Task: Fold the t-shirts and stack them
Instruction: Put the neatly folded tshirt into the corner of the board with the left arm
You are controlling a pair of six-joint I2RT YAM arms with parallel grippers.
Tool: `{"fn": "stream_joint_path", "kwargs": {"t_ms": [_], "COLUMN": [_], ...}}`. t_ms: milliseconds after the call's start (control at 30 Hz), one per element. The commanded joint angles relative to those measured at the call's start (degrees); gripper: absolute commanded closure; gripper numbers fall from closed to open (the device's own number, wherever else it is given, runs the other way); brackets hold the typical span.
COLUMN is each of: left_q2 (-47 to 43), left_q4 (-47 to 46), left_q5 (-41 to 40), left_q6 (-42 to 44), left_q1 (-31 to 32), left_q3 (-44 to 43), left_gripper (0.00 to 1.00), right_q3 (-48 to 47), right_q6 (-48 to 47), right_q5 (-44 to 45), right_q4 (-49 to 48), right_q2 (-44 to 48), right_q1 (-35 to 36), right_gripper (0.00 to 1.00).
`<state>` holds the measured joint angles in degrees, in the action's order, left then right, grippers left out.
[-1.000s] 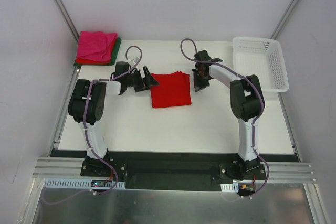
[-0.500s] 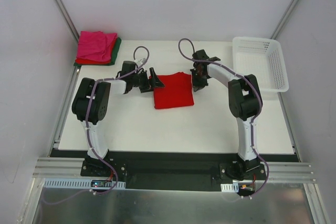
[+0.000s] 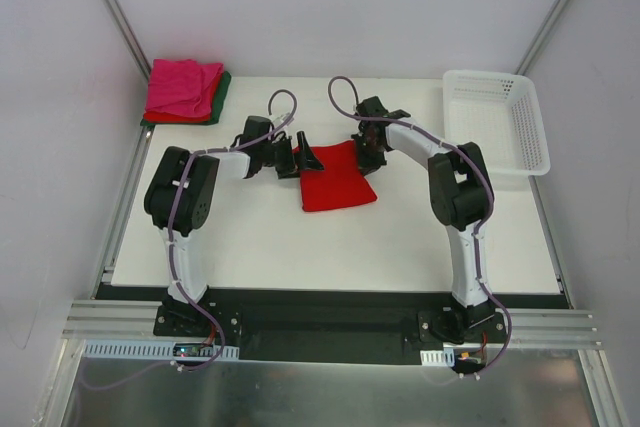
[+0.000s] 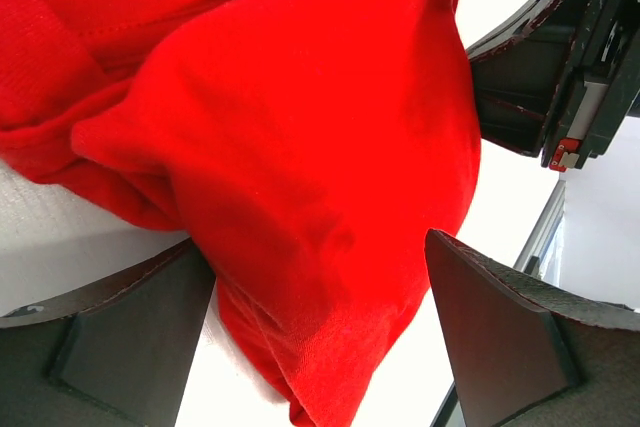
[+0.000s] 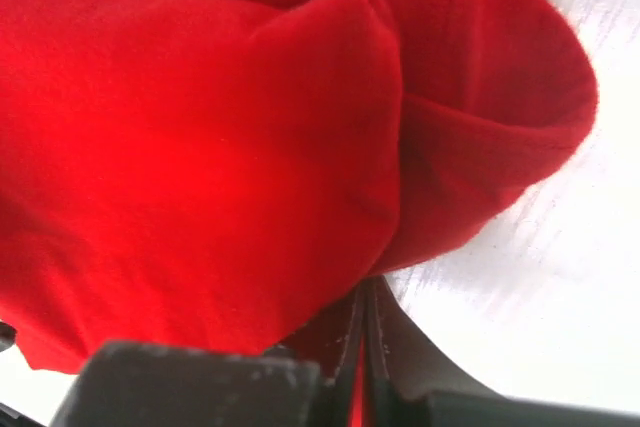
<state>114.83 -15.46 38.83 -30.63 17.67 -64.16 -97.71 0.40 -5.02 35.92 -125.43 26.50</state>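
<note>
Pinching the upper right edge of the red t-shirt [image 3: 338, 180] with my right gripper [image 3: 366, 155], I am clamping its jaws flat on the cloth. I am holding my left gripper [image 3: 308, 160] spread wide at the shirt's upper left edge, bunched cloth lying between its fingers [image 4: 130, 337]. The shirt is lying skewed mid-frame on the white table [image 3: 400, 237]. The pile of folded t-shirts [image 3: 183, 89], pink on top, is sitting at the upper left.

Left gripper [image 3: 305, 159] is sliding rightward, jaws spread, onto the left edge of the bright red folded cloth t-shirt [image 3: 338, 182] — the cloth is bunching, turning askew and shifting right. Right gripper [image 3: 366, 150], pinched on the far corner, is drawing in leftward.
</note>
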Motion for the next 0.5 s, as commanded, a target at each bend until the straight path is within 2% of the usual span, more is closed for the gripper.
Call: {"fn": "stream_joint_path", "kwargs": {"t_ms": [0, 367, 467], "left_q2": [4.79, 5.23, 5.59], "left_q4": [10.01, 9.93, 6.07], "left_q5": [-1.74, -1.66, 1.16], "left_q6": [0.4, -2.76, -5.39], "left_q1": [1.66, 2.46, 2.46], "left_q3": [1.58, 1.5, 3.16], "left_gripper": [0.13, 0.13, 0.13], "right_q3": [-1.25, -1.34, -1.43], "right_q6": [0.39, 0.39, 0.39], "right_q5": [-3.07, -3.24, -3.42], "right_q4": [1.96, 2.31, 2.31], "right_q2": [-0.61, 0.09, 0.44], "right_q1": [1.1, 1.1, 1.01], "right_gripper": [0.99, 0.99, 0.99]}}
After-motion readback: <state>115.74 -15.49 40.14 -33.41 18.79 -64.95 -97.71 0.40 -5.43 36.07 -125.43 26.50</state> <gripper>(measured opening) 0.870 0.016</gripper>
